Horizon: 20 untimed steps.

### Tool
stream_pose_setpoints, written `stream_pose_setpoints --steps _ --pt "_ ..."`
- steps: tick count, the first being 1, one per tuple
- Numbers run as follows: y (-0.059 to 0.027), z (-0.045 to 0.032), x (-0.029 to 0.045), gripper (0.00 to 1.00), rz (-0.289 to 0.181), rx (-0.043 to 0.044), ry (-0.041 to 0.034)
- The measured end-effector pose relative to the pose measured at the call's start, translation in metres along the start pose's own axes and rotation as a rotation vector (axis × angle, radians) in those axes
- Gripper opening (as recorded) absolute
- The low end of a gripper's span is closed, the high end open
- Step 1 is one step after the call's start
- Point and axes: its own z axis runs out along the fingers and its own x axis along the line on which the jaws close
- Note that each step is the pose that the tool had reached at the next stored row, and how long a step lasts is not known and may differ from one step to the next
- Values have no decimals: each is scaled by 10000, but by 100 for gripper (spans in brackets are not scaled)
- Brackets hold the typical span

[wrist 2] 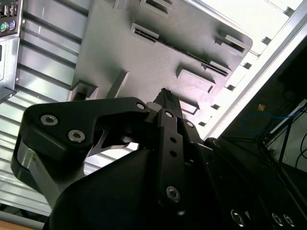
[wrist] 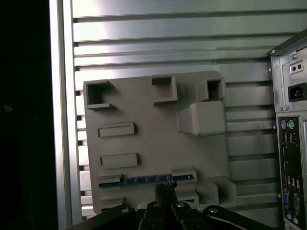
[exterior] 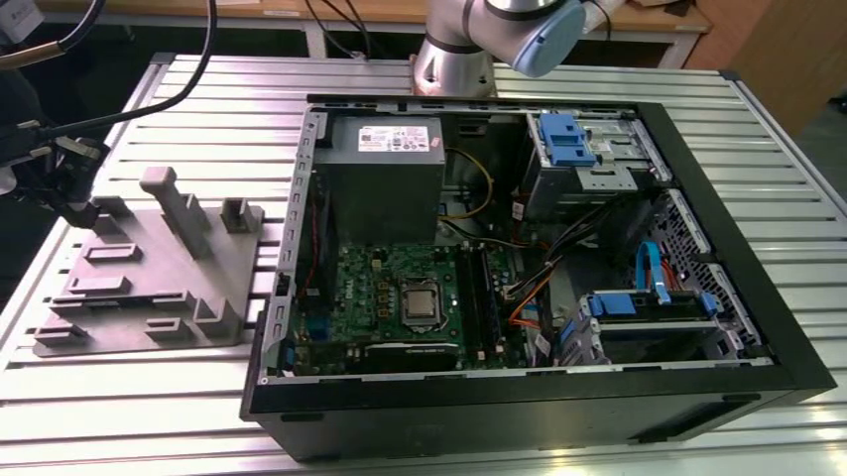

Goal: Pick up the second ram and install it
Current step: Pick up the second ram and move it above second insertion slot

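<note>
The hand [wrist: 165, 188] hangs well above the ram [wrist: 144, 179]. It is closed, and does not touch the stick. The ram stands on edge in a long slot of the grey tray [wrist: 153, 120]. In the exterior view the hand is at the tray's ten o'clock corner. The tray lies on the table [exterior: 133, 397], just beside the open case [exterior: 530, 402], at its nine o'clock.

Even indoor light, blown-out glare on the table [wrist 2: 240, 17]
</note>
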Motion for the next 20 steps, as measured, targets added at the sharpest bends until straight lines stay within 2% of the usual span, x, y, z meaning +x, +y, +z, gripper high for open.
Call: stream_pose_setpoints --steps 12,20 --pt "0 0 1 10 -73 0 5" --pt "0 12 1 10 -1387 -34 62"
